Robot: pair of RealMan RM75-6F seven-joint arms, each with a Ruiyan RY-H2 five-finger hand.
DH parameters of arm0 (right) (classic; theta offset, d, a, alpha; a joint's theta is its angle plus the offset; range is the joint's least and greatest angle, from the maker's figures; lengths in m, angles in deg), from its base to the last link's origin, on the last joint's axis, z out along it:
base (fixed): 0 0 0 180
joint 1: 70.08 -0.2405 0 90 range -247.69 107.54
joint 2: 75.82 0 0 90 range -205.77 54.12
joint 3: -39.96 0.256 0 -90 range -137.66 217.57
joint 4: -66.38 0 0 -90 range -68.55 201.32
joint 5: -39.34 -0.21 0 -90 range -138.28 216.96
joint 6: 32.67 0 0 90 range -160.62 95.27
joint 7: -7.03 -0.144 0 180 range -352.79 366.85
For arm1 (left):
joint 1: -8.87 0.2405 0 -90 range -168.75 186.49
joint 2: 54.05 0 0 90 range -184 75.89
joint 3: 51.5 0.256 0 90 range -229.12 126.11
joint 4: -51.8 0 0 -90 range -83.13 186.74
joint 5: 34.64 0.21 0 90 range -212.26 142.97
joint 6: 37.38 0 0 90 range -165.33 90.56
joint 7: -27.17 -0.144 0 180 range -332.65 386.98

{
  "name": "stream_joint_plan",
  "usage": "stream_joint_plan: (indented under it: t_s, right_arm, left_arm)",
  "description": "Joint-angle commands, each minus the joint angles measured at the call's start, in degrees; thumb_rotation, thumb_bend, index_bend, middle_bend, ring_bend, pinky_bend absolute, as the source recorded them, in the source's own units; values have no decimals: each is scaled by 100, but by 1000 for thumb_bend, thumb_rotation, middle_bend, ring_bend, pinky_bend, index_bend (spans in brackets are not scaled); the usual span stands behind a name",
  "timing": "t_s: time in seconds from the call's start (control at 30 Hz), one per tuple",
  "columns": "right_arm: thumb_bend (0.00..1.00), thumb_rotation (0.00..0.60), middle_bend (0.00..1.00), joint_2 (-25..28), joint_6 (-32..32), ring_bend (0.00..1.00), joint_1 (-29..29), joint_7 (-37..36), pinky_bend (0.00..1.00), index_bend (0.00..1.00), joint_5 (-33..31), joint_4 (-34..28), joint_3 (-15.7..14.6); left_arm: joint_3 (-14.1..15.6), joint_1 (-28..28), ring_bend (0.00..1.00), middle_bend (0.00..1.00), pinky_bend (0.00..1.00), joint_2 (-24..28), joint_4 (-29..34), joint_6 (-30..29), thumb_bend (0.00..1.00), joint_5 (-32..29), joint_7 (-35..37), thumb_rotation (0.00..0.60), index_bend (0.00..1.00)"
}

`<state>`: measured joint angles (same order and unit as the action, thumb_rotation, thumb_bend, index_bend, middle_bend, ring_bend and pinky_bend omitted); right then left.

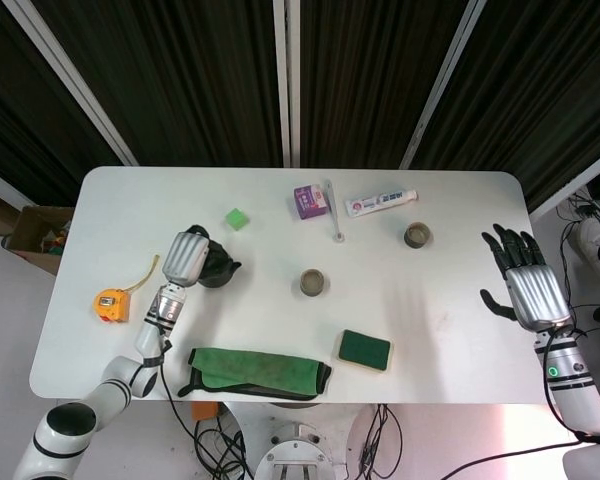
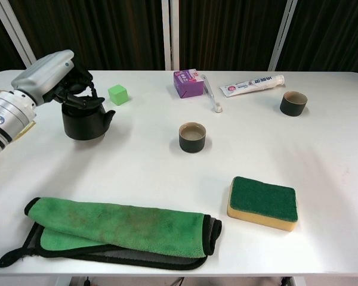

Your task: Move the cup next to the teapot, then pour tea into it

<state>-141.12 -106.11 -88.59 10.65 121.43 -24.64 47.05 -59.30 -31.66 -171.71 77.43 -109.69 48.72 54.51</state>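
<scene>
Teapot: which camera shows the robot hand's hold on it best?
Chest view: the teapot shows side-on, with the left robot hand gripping its top from the side. In the head view the hand covers most of the pot.

Left hand (image 1: 187,257) at 9 o'clock, fingers curled around the teapot (image 2: 83,121), gripping from the side. Right hand (image 1: 526,285) at 3 o'clock, fingers spread, holding nothing.

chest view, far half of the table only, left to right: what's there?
left hand holding the teapot → green cube → purple box → toothbrush → toothpaste tube → far cup
</scene>
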Motion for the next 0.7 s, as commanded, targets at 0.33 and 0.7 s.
stream_joint_plan:
  t_s: [0.33, 0.7]
  right_arm:
    - [273, 600, 0, -6, 22, 0, -6, 6, 0, 0, -17, 14, -8]
    - [272, 600, 0, -22, 9, 0, -12, 38, 0, 0, -8, -2, -7]
  left_arm:
    - [95, 33, 975, 1000, 406, -245, -495, -30, 282, 106, 324, 600, 1000]
    - [165, 83, 971, 1000, 405, -267, -615, -11, 270, 159, 455, 600, 1000]
